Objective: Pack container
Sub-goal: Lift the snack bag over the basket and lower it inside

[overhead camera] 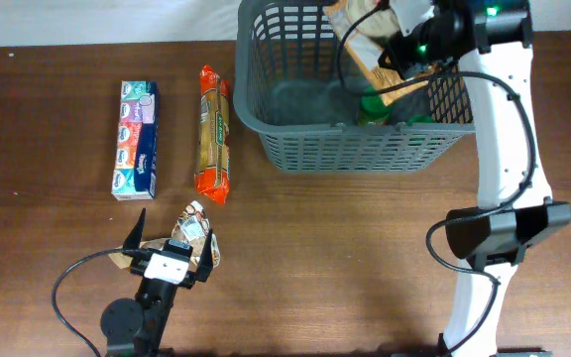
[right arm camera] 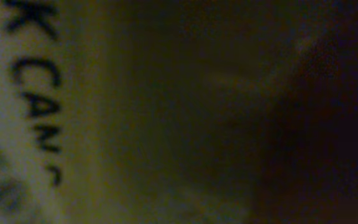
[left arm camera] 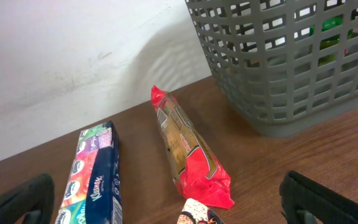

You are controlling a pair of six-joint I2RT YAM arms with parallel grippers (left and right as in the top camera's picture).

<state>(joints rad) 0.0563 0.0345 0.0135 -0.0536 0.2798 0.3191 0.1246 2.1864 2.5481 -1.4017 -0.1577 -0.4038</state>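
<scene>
The dark gray lattice basket [overhead camera: 365, 149] stands at the back right and also shows in the left wrist view [left arm camera: 278, 81]. My right gripper [overhead camera: 397, 50] reaches into it from the right and is shut on a tilted tan-brown packet [overhead camera: 360, 40]. The right wrist view is dark and blurred, filled by a printed pack surface [right arm camera: 36, 112]. My left gripper [overhead camera: 171, 248] is open at the front left, well above a small crinkled pouch [overhead camera: 194, 226], whose tip lies between the fingers [left arm camera: 197, 216].
A long red-ended cracker packet [overhead camera: 214, 134] [left arm camera: 188, 155] lies left of the basket. A multicolour Kleenex tissue pack [overhead camera: 136, 139] [left arm camera: 92, 180] lies further left. Green items [overhead camera: 375, 104] sit inside the basket. The right arm's base [overhead camera: 494, 233] stands front right.
</scene>
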